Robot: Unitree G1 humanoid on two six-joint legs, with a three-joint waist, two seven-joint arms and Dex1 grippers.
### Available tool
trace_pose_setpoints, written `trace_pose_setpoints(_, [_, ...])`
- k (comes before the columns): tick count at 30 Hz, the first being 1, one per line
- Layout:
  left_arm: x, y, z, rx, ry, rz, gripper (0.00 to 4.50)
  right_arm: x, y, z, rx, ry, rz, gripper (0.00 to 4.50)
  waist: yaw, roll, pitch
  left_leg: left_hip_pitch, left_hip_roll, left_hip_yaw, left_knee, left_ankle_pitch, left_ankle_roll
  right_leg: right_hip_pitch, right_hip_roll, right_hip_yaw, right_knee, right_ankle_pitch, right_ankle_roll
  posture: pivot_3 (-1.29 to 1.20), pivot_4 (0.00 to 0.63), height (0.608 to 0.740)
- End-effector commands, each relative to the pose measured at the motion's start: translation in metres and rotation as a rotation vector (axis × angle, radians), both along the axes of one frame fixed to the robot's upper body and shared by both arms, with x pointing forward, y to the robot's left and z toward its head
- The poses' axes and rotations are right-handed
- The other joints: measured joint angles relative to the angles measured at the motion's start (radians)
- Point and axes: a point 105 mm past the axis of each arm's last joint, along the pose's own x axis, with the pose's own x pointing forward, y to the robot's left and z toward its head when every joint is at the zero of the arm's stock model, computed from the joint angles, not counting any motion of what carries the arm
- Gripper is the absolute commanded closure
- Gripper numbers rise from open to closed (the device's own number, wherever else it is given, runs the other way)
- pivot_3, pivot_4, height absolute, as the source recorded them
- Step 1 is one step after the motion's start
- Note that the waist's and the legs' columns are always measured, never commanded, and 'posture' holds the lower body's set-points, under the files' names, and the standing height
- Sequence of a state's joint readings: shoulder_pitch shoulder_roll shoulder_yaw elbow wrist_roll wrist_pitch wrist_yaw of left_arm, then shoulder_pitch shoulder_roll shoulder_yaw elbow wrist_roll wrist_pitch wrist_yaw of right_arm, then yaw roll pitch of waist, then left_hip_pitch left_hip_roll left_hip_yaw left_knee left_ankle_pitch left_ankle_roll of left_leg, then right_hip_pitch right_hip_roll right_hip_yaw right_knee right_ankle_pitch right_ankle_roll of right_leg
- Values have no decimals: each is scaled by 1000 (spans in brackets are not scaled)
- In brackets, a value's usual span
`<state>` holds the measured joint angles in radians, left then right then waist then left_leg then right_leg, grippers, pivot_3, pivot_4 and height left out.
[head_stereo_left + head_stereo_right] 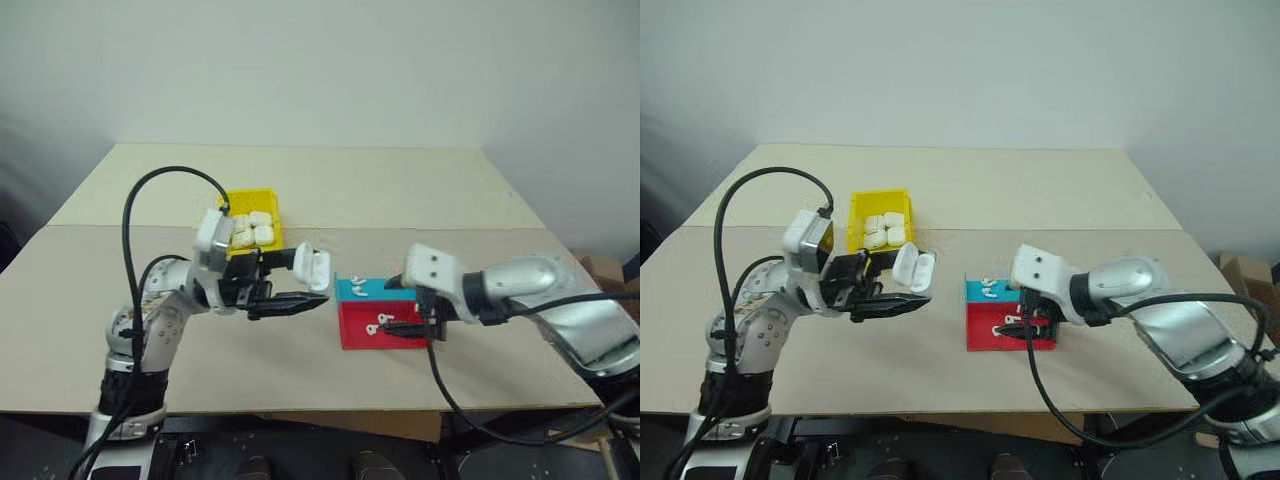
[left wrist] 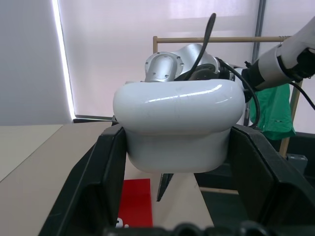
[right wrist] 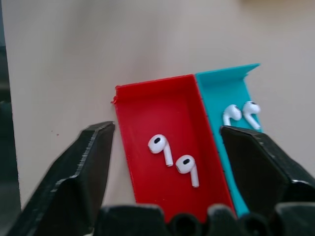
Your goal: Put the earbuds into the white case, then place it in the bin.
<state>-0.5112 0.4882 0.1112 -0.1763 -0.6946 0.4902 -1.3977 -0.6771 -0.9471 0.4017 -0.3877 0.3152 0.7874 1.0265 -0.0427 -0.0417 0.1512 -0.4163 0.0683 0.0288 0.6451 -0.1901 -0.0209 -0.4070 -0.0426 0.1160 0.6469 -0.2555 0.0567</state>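
The white case (image 1: 313,268) is held above the table, left of the tray, with my left gripper (image 1: 305,280) shut on it. In the left wrist view the case (image 2: 179,123) sits between both black fingers (image 2: 103,172). Two earbuds (image 3: 173,156) lie in the red half of the tray (image 3: 142,113), and two more earbuds (image 3: 241,113) lie in the teal half. My right gripper (image 3: 167,129) hovers open just over the red half, its fingers straddling the pair without touching them. The yellow bin (image 1: 250,203) stands behind the left gripper and holds several white cases (image 1: 252,230).
The red-and-teal tray (image 1: 352,330) sits mid-table near the front edge. Black cables loop from both arms above the table. Bare tabletop stretches behind the tray and to the far right.
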Motion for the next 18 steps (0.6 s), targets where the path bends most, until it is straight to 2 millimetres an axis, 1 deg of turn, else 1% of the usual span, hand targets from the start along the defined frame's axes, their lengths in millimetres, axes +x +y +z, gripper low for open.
trace_pose_setpoints(1, [-4, 4, 6, -16, -48, -38, 1716, 9, 2, -3, -76, -17, -4, 1584, 4, 0, 0, -1, 0, 0, 0, 0, 0, 0, 0, 0, 0, 0, 0, 0, 150, 740])
trace_pose_setpoints(6, [-2, 0, 5, -27, -56, -32, 1716, 22, 5, -11, -172, -37, 12, 1584, 4, 0, 0, -4, 0, 0, 0, 0, 0, -3, 0, -1, 0, 0, 0, 0, 150, 740])
trace_pose_setpoints(9, [-3, -4, 5, -27, -55, -21, 1716, 23, 6, -19, -231, -33, 52, 1584, 4, 0, 0, -4, 0, 0, 0, 0, 0, -3, 0, -1, 1, 0, 0, 0, 150, 740])
trace_pose_setpoints(13, [-6, -9, 7, 14, -29, 5, 1716, 26, 8, -23, -244, -33, 71, 1584, 2, 0, 0, -6, 0, 0, 0, 0, 0, -5, 0, -1, 1, 0, 0, 0, 150, 740])
trace_pose_setpoints(18, [-14, -12, 13, -2, -41, -2, 1716, 30, 12, -29, -265, -34, 95, 1584, 0, 0, 0, -6, 0, 0, 0, 0, 0, -7, 0, -1, 1, 0, 0, 0, 150, 740])
